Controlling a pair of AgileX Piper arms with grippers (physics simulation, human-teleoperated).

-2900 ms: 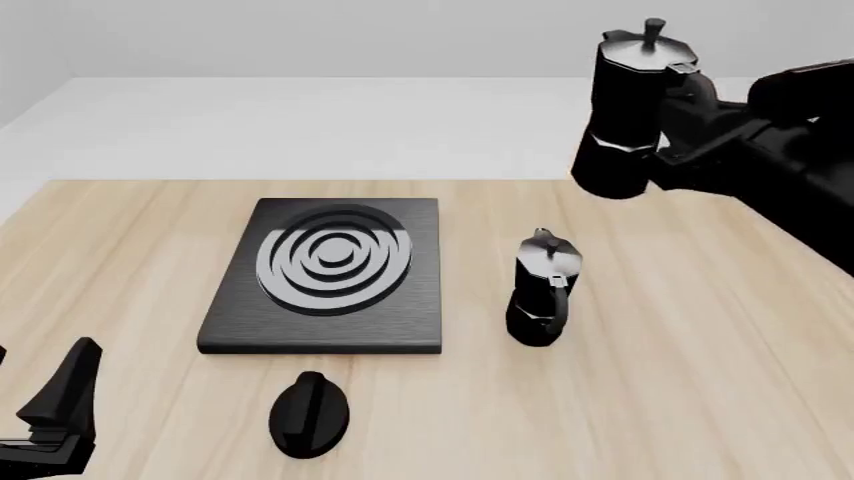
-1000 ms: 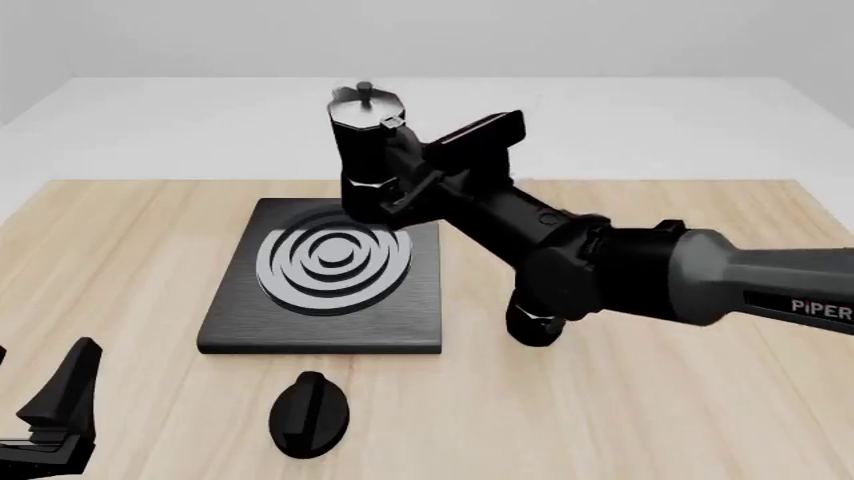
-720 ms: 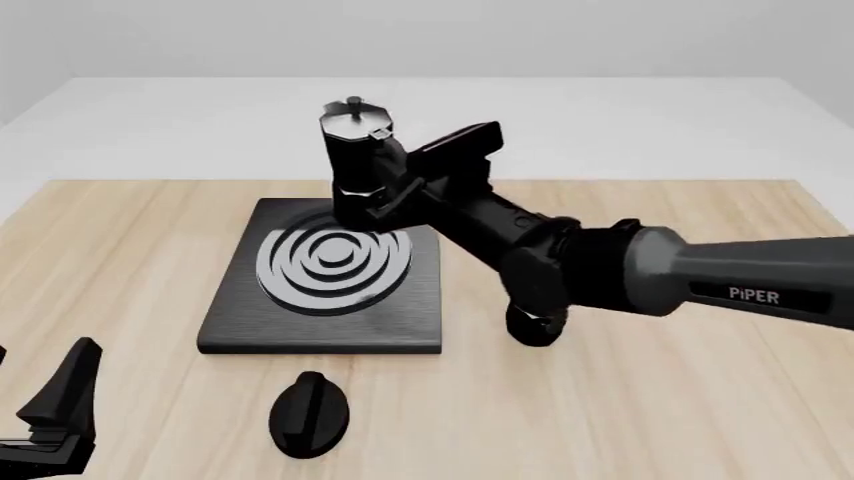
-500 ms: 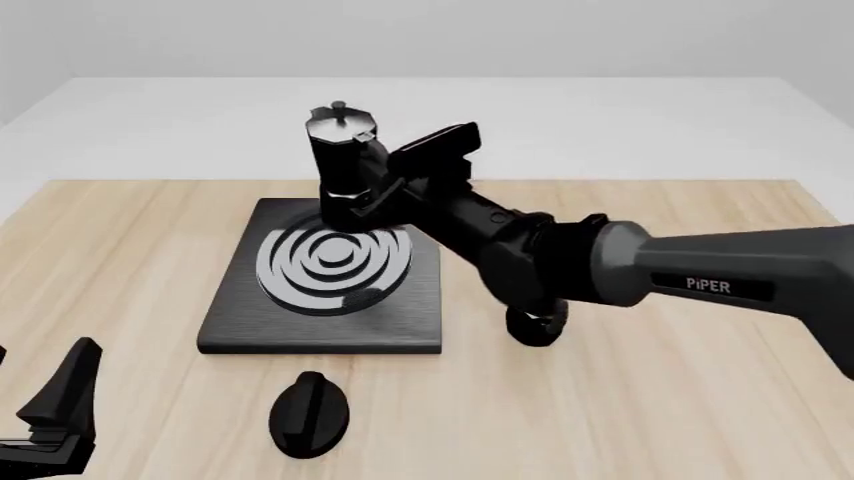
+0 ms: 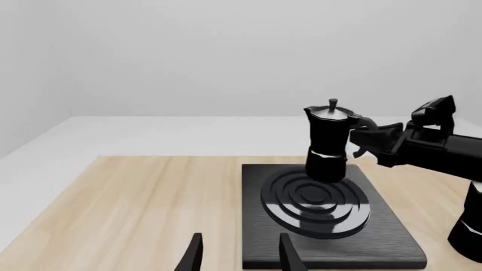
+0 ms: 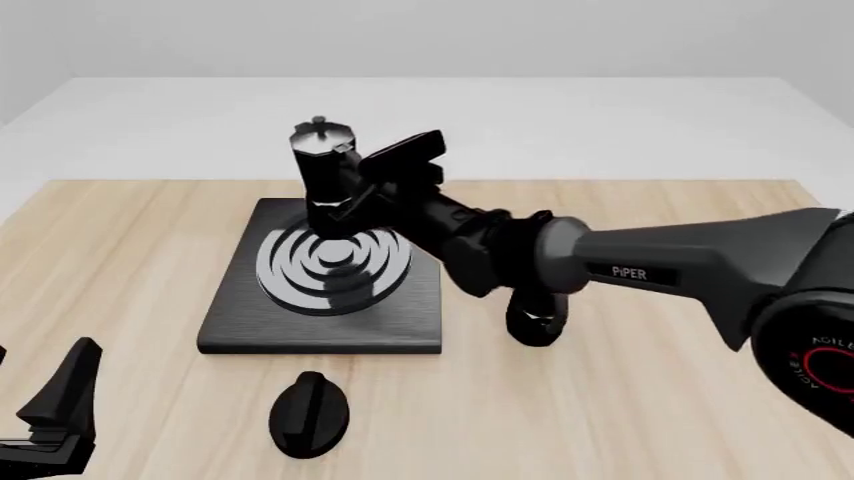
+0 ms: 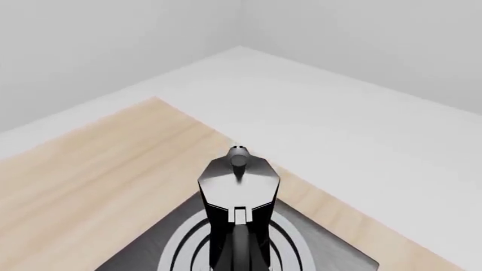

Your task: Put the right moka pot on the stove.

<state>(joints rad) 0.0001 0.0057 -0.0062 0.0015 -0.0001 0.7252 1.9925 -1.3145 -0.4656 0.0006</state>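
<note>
Table (image 6: 667,400): light wood planks; pale grey floor and walls beyond.
Right moka pot (image 6: 324,180): black, faceted, waisted; silvery lid and knob; upright.
Position: above the stove's (image 6: 240,315) far rings; contact unclear.
My right gripper (image 6: 358,190): clamped on its handle side.
My left gripper (image 5: 237,258): fingers apart, idle.

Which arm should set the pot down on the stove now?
Right. Its gripper holds the right moka pot just above the stove; the left gripper sits low, far off.

Bright even light, sharp render, faint shadows.
</note>
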